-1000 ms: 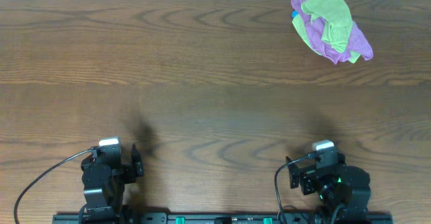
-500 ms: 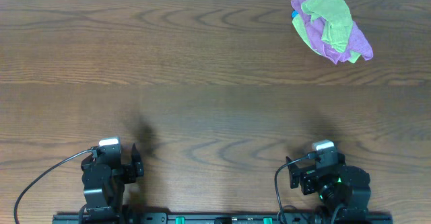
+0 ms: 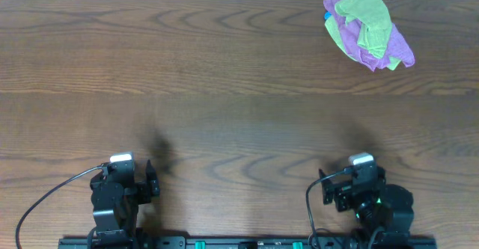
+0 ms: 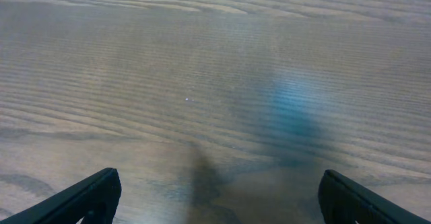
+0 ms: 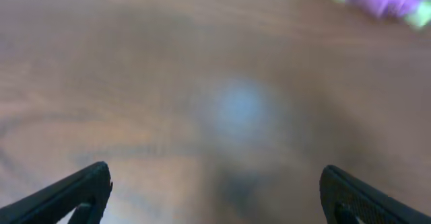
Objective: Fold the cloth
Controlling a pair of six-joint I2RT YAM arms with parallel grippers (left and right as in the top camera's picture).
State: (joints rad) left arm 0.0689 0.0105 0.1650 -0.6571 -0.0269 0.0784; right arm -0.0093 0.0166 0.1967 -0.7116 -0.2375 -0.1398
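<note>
Our right tool (image 5: pixel 215 190) has edged slightly aside; it and our left tool (image 4: pixel 217 196) gape wide, folding unstarted.

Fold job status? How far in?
Done: nothing; the only cloths in view sit as a crumpled purple-and-green bundle at the far right. In hand: nothing; left gripper and right gripper open, empty, at the near edge. Left: everything, grasp through fold.
</note>
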